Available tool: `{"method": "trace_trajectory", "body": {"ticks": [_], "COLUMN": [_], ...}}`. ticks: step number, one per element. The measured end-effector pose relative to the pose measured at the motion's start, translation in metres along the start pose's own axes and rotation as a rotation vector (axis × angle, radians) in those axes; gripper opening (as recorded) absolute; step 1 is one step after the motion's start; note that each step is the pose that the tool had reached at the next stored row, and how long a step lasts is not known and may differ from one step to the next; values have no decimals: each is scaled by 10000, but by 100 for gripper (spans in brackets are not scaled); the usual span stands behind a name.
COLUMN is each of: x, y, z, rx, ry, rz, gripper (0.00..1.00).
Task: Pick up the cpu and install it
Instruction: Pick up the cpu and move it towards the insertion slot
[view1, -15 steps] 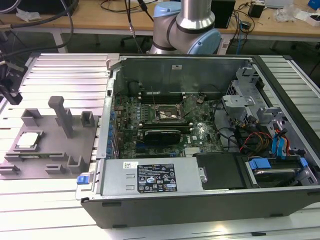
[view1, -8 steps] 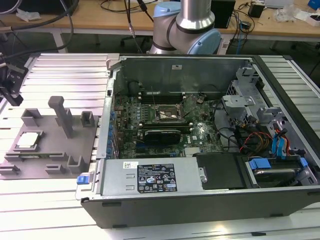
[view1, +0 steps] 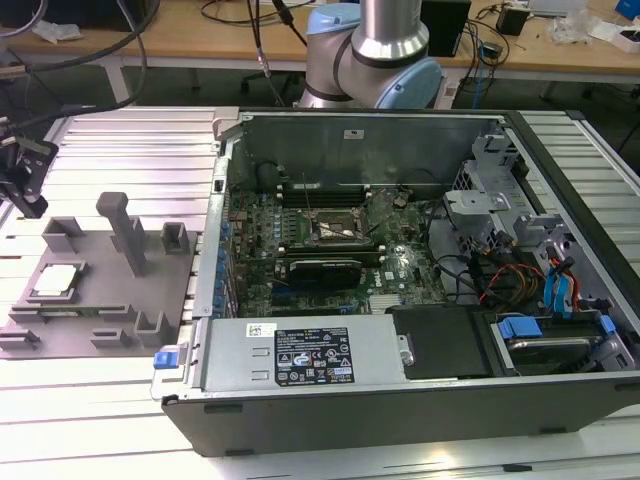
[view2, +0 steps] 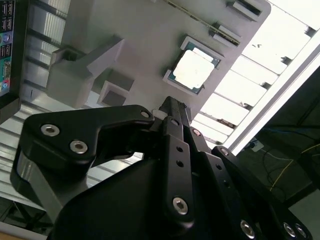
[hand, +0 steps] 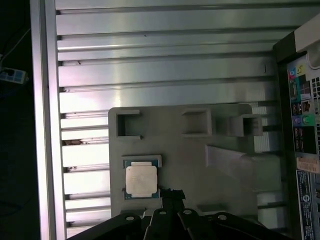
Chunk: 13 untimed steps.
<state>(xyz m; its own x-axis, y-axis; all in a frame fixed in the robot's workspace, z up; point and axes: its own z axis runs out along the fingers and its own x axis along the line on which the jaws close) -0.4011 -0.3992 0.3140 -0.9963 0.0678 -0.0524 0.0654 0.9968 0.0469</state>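
Note:
The cpu (view1: 55, 281) is a flat square chip with a silver-white top. It lies in a shallow recess of the grey fixture plate (view1: 110, 300) at the exterior view's left, outside the computer case. Both wrist views show the cpu (view2: 194, 69) (hand: 141, 180) from above. My black gripper (view2: 172, 106) (hand: 169, 193) hangs over the fixture just beside the chip, apart from it, fingers together and holding nothing. In the exterior view the gripper (view1: 28, 195) is at the far left edge. The metal-framed socket (view1: 335, 228) sits on the motherboard inside the case.
The open computer case (view1: 400, 400) fills the exterior view's middle and right, with cables, drive bays and a power supply inside. Grey posts and blocks (view1: 125, 230) rise from the fixture near the chip. The ribbed metal table (hand: 150, 60) surrounds it; the table's edge (hand: 42, 125) is close by.

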Motion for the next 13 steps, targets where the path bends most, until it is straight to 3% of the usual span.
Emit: {"method": "trace_trajectory", "body": {"ticks": [8,13], "x": [53,77], "y": [-9,-22], "z": [114,223], "rx": [-1,-1], "ry": [-1,-3], "rz": [-1,1], "gripper": [11,11]}}
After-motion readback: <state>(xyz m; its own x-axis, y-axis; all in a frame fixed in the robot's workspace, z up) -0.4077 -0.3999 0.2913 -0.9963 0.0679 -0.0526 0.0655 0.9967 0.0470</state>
